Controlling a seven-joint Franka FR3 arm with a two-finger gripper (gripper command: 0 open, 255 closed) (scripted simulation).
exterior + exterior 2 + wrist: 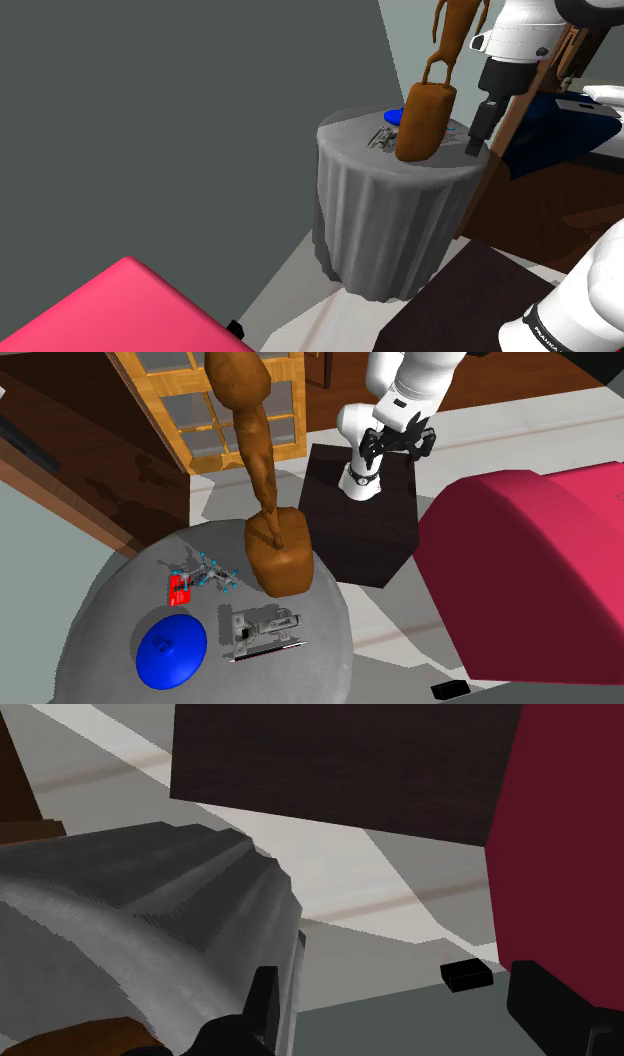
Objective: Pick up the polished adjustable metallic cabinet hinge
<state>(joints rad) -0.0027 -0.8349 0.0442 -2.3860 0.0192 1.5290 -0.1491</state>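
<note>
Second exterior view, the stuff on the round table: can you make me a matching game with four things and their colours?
Things:
1. tall statue
2. round dish
3. hinge
4. small card

Colours:
A. grey
B. red
C. brown
D. blue

Right pairs: 1-C, 2-D, 3-A, 4-B.

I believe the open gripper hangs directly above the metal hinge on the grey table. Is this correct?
Not quite. The gripper is open, but it does not hang above the hinge. It hangs at the edge of the grey table, with the brown statue between it and the hinge. The shoulder view shows this.
</note>
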